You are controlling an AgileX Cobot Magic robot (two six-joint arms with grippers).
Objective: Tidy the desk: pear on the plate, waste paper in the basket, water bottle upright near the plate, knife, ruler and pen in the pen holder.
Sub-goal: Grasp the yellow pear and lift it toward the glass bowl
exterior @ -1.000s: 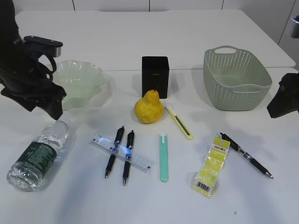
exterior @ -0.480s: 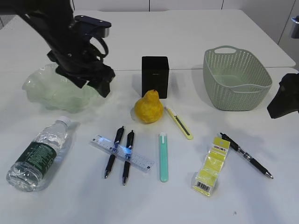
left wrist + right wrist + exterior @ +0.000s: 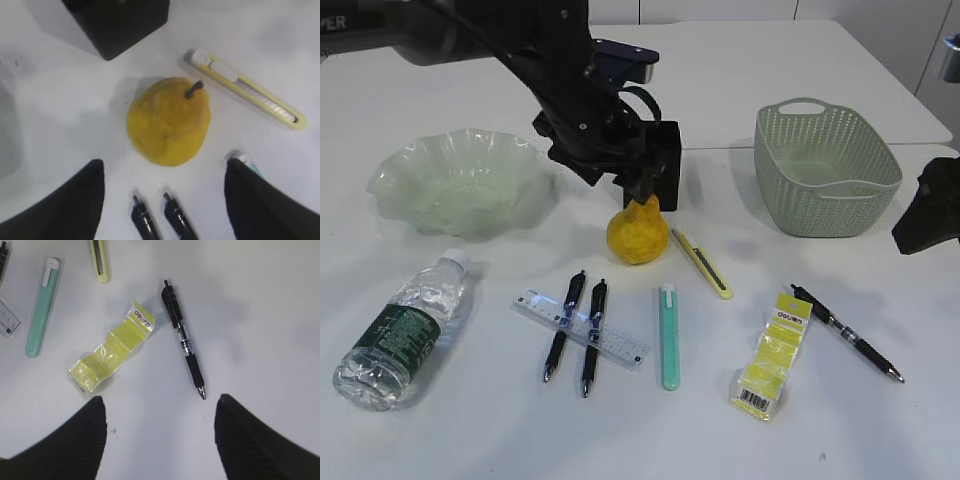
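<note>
Left claw (image 3: 162, 200) wide open, empty, poised directly above pear (image 3: 169, 121), having swung across from plate (image 3: 460, 185) side within last second. Pear stands on desk (image 3: 820, 420), just in front of pen holder (image 3: 665, 160), yellow knife (image 3: 245, 90) just beside. Grasp looks next; nothing yet tidied. Plate sits well apart at left, bottle (image 3: 400, 335) lying flat nearby. Right claw (image 3: 157, 440) also open, empty, over pen (image 3: 184, 340) and yellow packet (image 3: 112, 352), possibly waste.
</note>
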